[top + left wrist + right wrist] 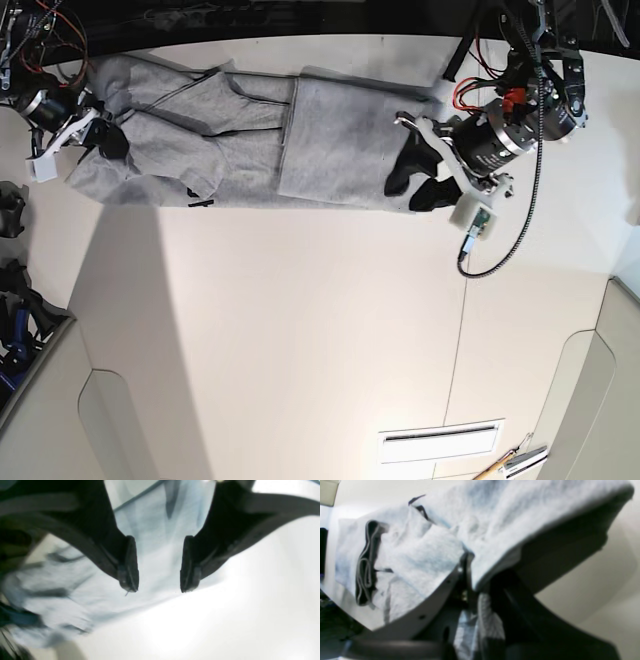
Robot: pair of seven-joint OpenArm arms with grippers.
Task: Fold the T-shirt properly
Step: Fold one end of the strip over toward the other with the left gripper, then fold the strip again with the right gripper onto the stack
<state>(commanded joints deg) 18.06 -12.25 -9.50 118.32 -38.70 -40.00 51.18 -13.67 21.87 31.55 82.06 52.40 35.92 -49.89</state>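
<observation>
The heather-grey T-shirt [250, 140] lies stretched in a long band along the table's far edge, with creases and folds at its left end. At that left end my right gripper [105, 143] sits on the cloth. The right wrist view shows this gripper [470, 567] shut on the T-shirt [420, 552], with grey fabric draped over one finger and pinched between the two. My left gripper [405, 195] stands open at the shirt's right end. In the left wrist view its black fingertips [130, 582] are wide apart above the fabric [155, 542], holding nothing; the gripper [159, 587] hovers near the shirt's edge.
A black cable with a white connector [475, 222] trails from the left arm onto the white table [300, 340]. A slotted vent [440, 437] and a small tool [512, 462] sit at the near right. Dark gear [12, 300] stands off the table's left side.
</observation>
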